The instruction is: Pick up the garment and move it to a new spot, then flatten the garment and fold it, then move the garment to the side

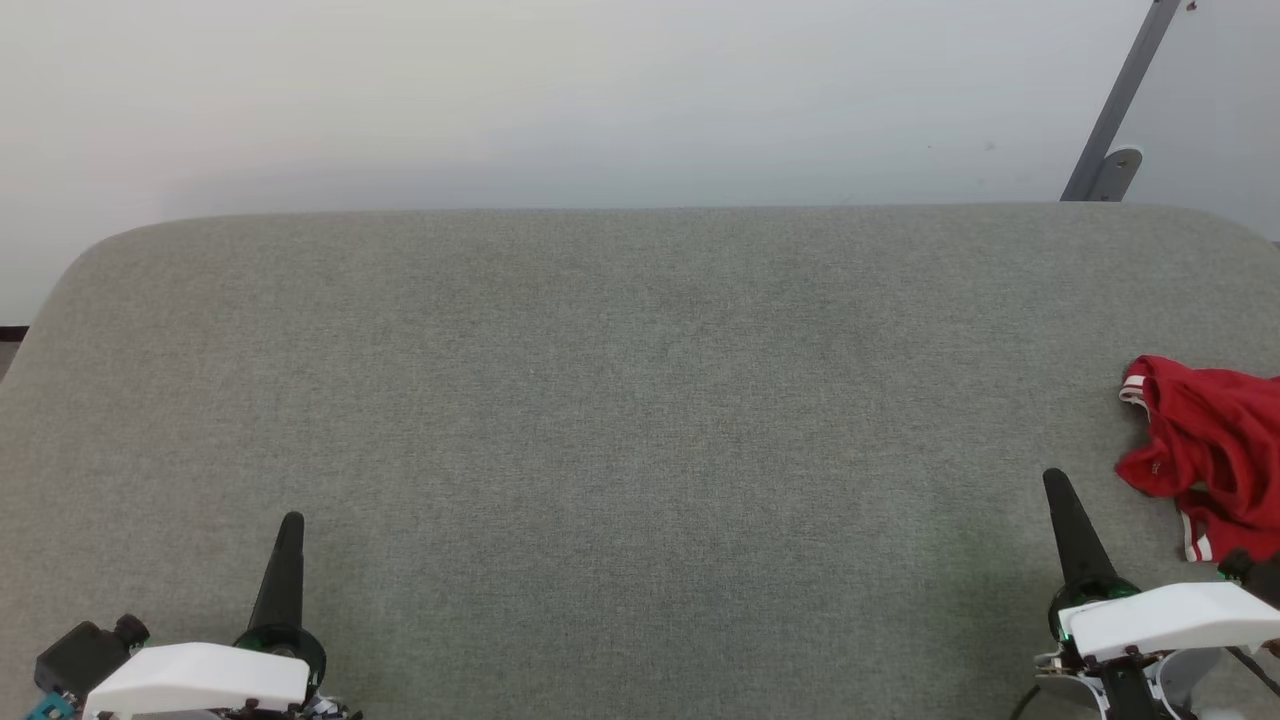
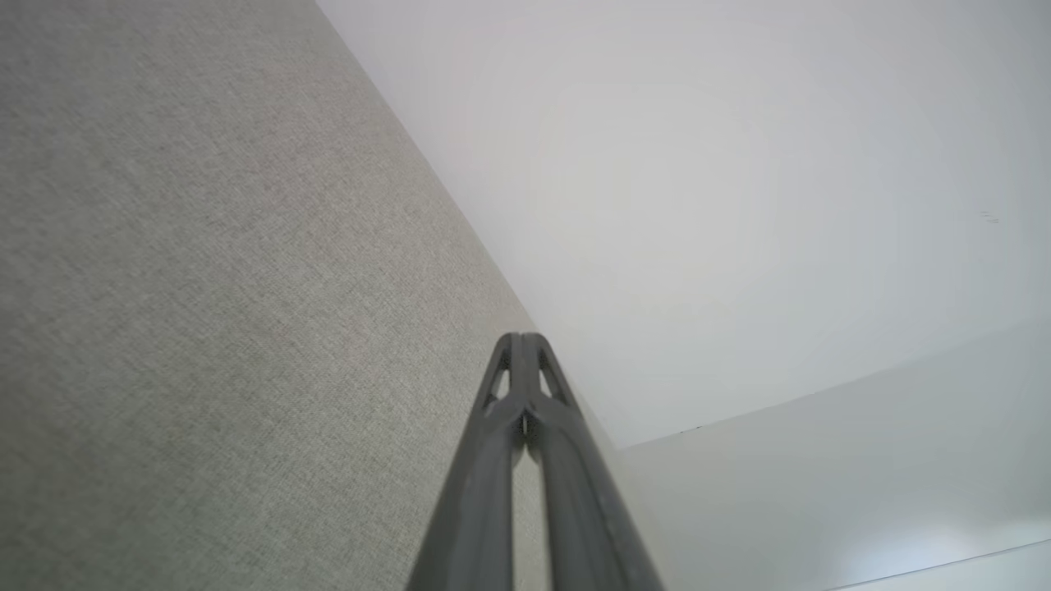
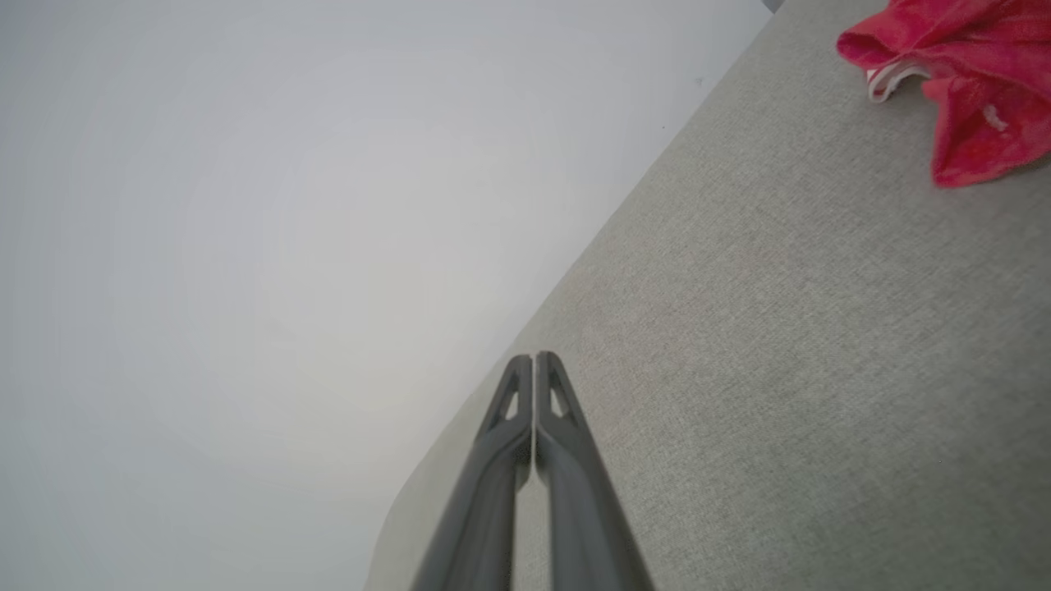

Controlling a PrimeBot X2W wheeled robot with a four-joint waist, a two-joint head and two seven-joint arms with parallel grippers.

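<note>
The garment (image 1: 1210,450) is a crumpled red heap with white-and-red striped trim, lying at the far right edge of the grey table (image 1: 620,400) and partly cut off by the picture's edge. It also appears in the right wrist view's upper right corner, garment (image 3: 969,74). My right gripper (image 1: 1056,482) is shut, with nothing in it, a short way left of the heap and not touching it. At the lower left my left gripper (image 1: 292,522) is shut and holds nothing, far from the cloth. Both wrist views show fingertips pressed together: left gripper (image 2: 523,338), right gripper (image 3: 535,358).
The table is covered in grey woven fabric with rounded far corners. A pale wall stands behind it. A grey metal strut (image 1: 1115,130) leans at the back right, beyond the table's far edge.
</note>
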